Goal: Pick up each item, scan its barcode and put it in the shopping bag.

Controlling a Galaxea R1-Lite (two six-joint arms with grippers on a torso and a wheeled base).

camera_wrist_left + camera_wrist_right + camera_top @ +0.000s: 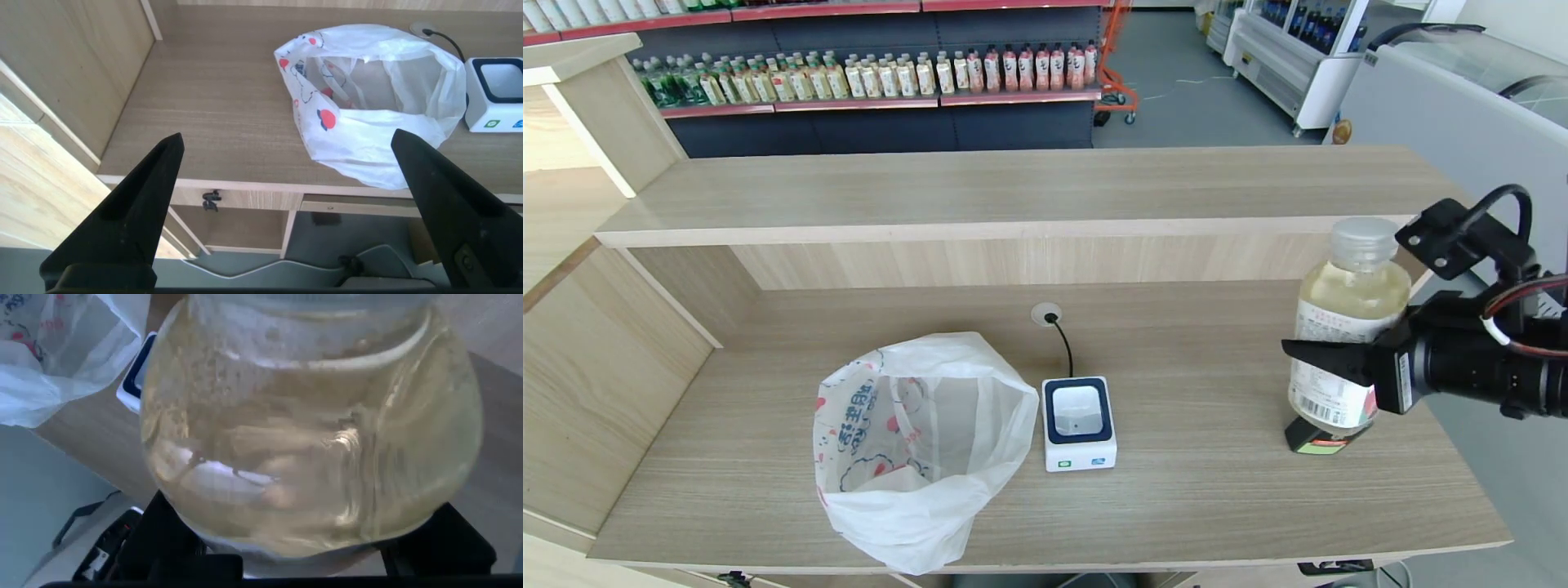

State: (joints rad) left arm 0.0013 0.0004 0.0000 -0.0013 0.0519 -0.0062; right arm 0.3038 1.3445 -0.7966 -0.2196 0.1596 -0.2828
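Right hand (pixel 1319 396) is clamped around the bottle (pixel 1347 327), keeping it upright at the bench's (pixel 1217 490) right end. I'd guess that's for the scanner (pixel 1079 420), with the bag (pixel 915 449) open just beside it.

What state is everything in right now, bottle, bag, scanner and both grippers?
bottle: capped, upright, held by the right gripper.
right gripper: shut on the bottle.
left gripper: open, empty.
shopping bag: mouth open, standing on the counter.
scanner: flat on the counter, window up, cable attached.
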